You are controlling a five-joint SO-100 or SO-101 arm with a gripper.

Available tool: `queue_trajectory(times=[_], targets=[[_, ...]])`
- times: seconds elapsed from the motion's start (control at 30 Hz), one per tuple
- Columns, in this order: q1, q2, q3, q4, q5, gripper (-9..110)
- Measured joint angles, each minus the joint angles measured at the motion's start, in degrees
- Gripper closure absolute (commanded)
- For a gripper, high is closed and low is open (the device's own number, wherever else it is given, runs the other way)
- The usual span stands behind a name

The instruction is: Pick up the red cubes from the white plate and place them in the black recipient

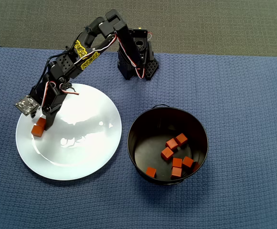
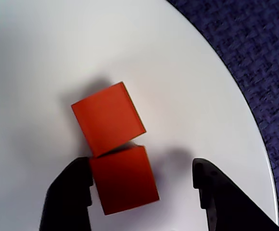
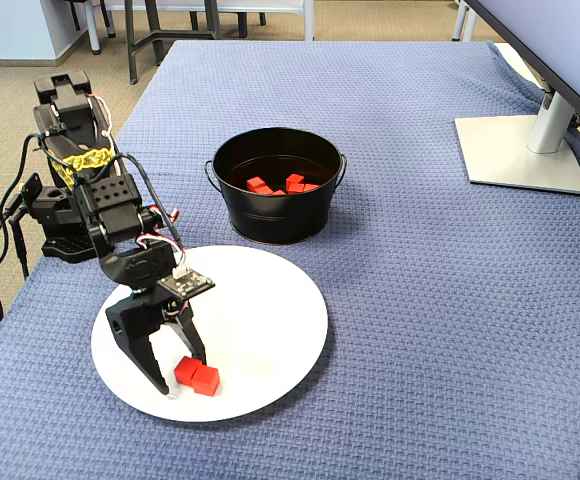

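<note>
On the left in the overhead view, plate (image 1: 81, 152) on blue cloth (image 1: 243, 95) over the counter, arm (image 1: 76, 57) bent down over its left rim. Jaws (image 2: 142, 187) partly open, closing, low over the plate; left finger (image 2: 72, 192) touching the nearer of two cubes (image 2: 108, 118), right finger (image 2: 216, 197) clear of it. Both cubes touching corner to edge, near the plate's rim. Further right, pot (image 1: 143, 125) just beside the plate, seven cubes (image 1: 176, 155) loose on its bottom. At the far right in the fixed view, monitor stand (image 3: 520, 150).
</note>
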State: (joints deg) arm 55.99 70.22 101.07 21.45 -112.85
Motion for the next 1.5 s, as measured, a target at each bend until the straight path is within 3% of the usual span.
queue_trajectory(times=[0.27,0.5,0.8,1.07,1.1,1.13,1.17,1.23,1.37,1.5], targets=[[0.09,0.70,2.29,-5.19,7.03,101],[-5.54,19.25,17.05,-6.06,22.32,102],[-19.25,47.11,21.45,12.04,54.67,102],[-36.56,54.05,13.54,23.73,82.79,102],[-39.20,53.96,12.66,23.82,85.25,98],[-41.75,53.61,11.95,23.82,87.45,86],[-44.21,52.91,11.25,23.82,89.21,68],[-48.87,50.98,10.11,24.87,90.18,59],[-55.02,49.66,5.98,30.67,87.63,67],[-46.14,49.83,4.75,29.27,81.21,72]])
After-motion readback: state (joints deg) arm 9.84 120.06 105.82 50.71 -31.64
